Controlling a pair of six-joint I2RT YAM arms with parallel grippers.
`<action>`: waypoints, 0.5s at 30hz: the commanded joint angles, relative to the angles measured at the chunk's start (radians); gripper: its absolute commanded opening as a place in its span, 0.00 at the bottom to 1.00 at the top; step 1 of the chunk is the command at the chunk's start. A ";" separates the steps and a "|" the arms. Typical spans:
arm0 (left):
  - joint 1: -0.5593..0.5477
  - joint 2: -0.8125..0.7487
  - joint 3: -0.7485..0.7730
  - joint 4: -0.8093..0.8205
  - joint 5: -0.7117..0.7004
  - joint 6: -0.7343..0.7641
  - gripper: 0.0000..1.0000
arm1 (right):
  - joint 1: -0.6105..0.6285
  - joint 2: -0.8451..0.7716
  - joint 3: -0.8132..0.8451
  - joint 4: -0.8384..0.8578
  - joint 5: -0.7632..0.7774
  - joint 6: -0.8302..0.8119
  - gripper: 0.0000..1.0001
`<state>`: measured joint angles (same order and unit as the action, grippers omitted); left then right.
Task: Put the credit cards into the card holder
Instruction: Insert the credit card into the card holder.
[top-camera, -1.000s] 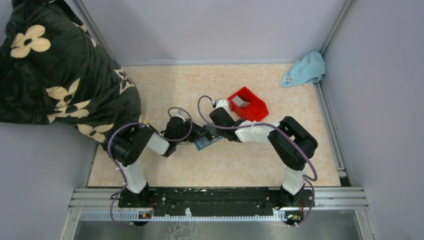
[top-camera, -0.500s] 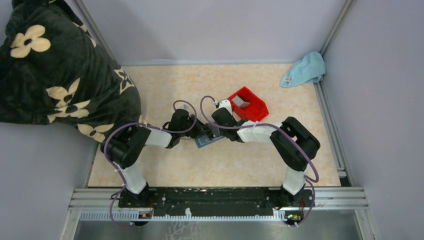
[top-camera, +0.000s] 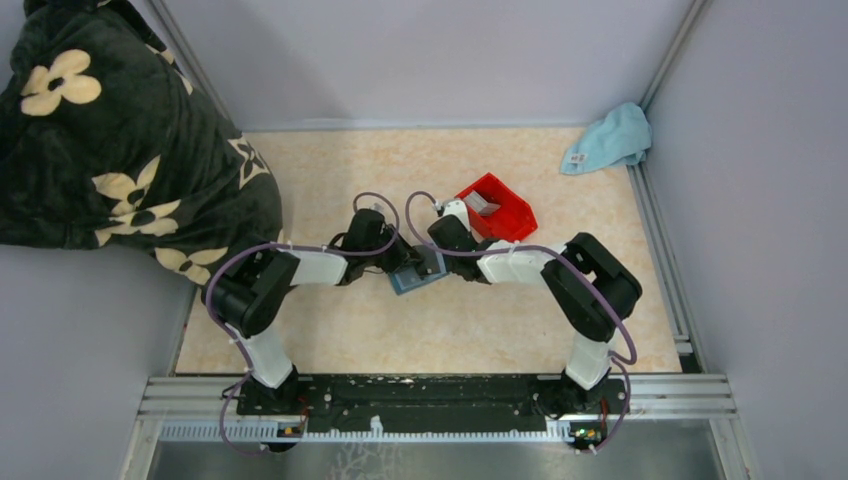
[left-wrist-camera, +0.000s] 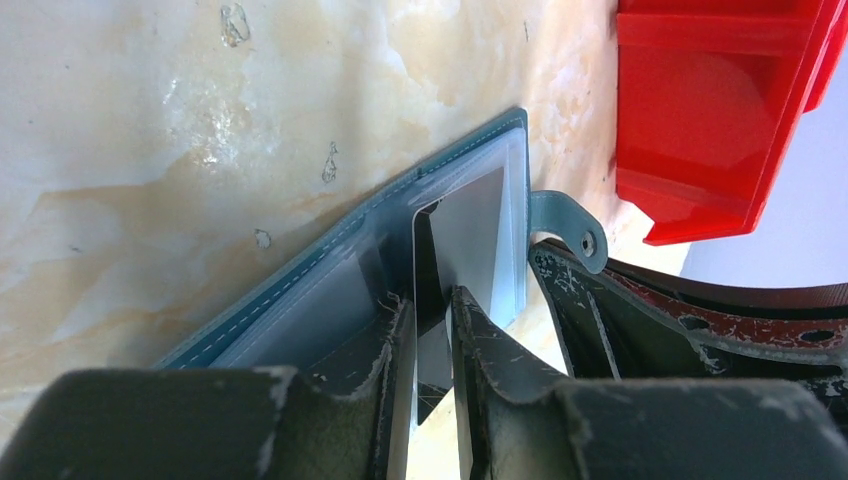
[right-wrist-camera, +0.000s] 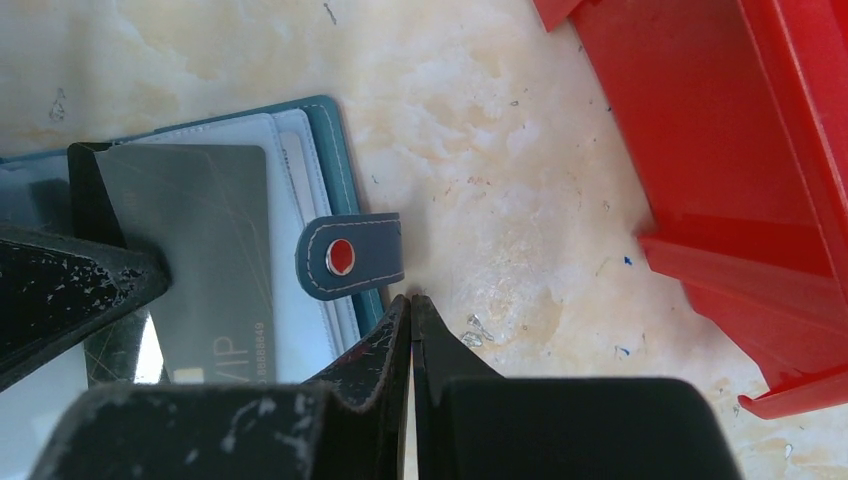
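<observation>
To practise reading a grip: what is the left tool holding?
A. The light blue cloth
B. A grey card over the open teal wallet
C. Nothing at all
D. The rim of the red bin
B: the left tool pinches the grey card, which lies over the open card holder.

Smooth, faintly glossy table with a cream, stone-like pattern and small scuffs. The card holder is teal leather-like material with pale stitching, shiny clear plastic sleeves and a metal-rimmed snap; the credit card is matt grey plastic, finely scratched. The red bin is glossy moulded plastic, the right gripper has matt black fingers chipped pale at the edges, and the light blue cloth looks soft and nubbly.
</observation>
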<state>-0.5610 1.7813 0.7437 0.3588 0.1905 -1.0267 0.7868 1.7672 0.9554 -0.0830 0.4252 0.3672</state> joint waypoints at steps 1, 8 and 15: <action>-0.014 0.058 0.006 -0.199 -0.087 0.074 0.27 | -0.004 -0.018 -0.009 0.018 -0.006 -0.002 0.02; -0.052 0.071 0.052 -0.244 -0.102 0.065 0.27 | 0.022 -0.017 -0.012 0.013 -0.022 0.020 0.01; -0.090 0.082 0.077 -0.269 -0.115 0.051 0.28 | 0.059 -0.011 -0.014 0.013 -0.024 0.058 0.01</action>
<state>-0.6117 1.7950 0.8349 0.2337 0.1173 -1.0008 0.8028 1.7668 0.9550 -0.0898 0.4397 0.3790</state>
